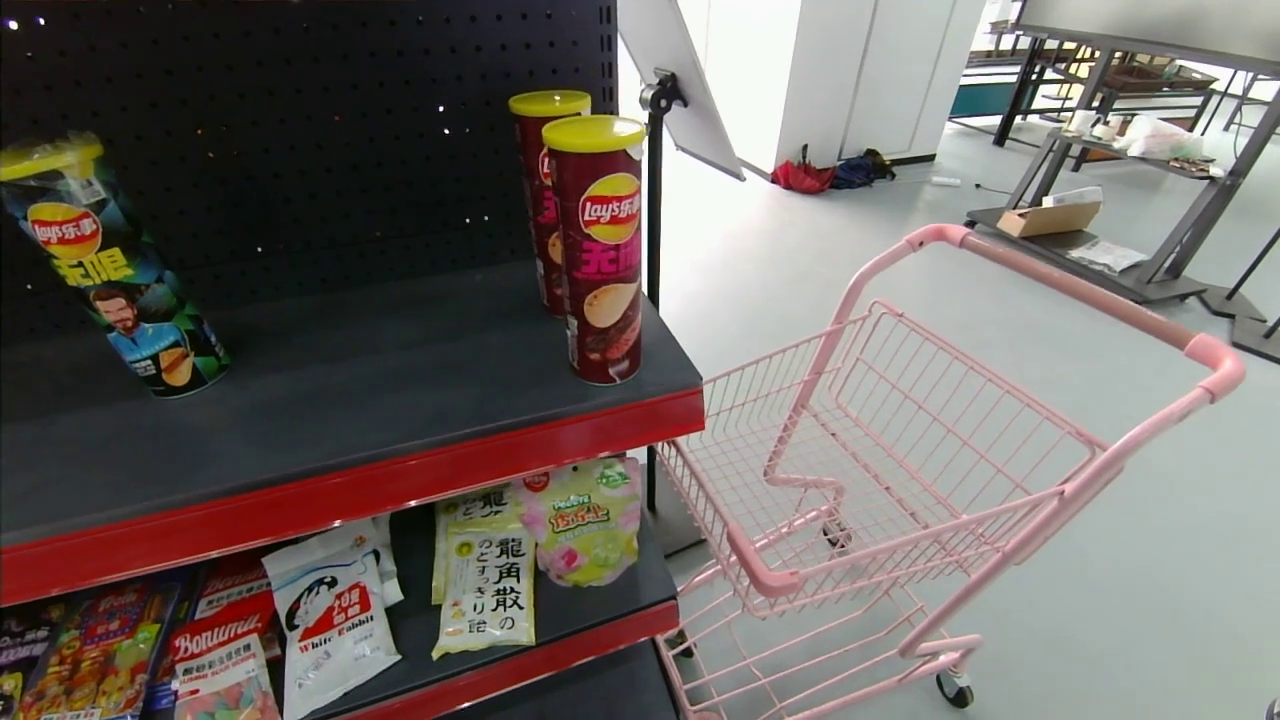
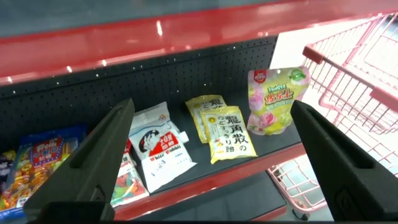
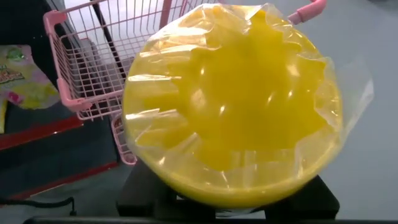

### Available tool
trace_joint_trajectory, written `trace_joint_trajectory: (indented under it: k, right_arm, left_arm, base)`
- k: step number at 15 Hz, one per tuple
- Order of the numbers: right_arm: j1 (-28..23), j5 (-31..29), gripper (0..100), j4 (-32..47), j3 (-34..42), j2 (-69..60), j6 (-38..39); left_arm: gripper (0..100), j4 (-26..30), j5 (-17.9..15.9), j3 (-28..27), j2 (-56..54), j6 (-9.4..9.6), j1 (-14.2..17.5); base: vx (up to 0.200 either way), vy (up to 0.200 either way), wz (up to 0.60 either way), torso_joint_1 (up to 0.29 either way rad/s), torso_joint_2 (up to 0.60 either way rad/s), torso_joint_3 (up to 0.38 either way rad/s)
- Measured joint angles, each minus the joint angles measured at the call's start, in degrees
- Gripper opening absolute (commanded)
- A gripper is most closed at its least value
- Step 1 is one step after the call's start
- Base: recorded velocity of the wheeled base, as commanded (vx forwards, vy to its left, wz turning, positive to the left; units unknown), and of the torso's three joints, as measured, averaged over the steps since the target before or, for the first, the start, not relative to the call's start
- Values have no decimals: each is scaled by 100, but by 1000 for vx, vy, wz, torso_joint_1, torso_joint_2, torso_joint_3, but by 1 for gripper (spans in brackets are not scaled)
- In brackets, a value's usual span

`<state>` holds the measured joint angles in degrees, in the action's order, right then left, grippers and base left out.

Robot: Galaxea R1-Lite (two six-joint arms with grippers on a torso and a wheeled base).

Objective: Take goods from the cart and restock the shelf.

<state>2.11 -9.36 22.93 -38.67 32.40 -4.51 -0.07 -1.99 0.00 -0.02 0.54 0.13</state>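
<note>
My left gripper (image 2: pixel 212 104) has its two dark fingers (image 2: pixel 93 162) spread wide apart with nothing between them. It hangs in front of the lower board (image 2: pixel 242 186) of the shelf (image 1: pixel 350 490). Between the fingers I see a white sweets bag (image 2: pixel 158 146), a pair of overlapping yellow bags (image 2: pixel 227 127) and, to their right, a green and pink pouch (image 2: pixel 277 99) propped against the pegboard back.

My right gripper (image 3: pixel 227 202) is clamped on a chip can (image 3: pixel 230 106). The can's yellow lid, with clear film crinkled over it, faces the wrist camera, and the dark gripper body shows just under its rim. Behind the lid are a corner of the pink cart (image 3: pixel 81 62) and the red edge of the lower shelf, so the can is held off the floor, close to the cart.

From the head camera, the cart (image 1: pixel 1060 280) stands just right of the shelf, its wire basket almost touching the shelf end. On the top board, two maroon cans (image 1: pixel 600 250) with yellow lids stand upright at the right end, one right behind the other, the nearer one close to the red front edge. Well apart from them, at the left end, stands a dark teal can (image 1: pixel 110 270). On the board below lie the white bag, the yellow bags and the pouch, with more bright packets (image 1: pixel 90 650) to their left.
</note>
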Motion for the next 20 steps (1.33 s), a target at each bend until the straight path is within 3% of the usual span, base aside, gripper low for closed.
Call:
trace_joint_trajectory:
  k: [6,14,20]
  right_arm:
    - [10,22,0,-18,17,10,-46]
    - [-2,-5,0,-46,152,54,-162]
    - [-21,-7,0,-341,391,6,-299]
  left_arm:
    - [100,-2,0,0,0,0,2]
    - [100,0,2,0,0,0,2]
    - [100,2,2,0,0,0,2]
  base:
    - [0,0,0,210,-527,-325]
    - [0,0,0,136,-319,-185]
    - [0,0,600,11,-5,-6]
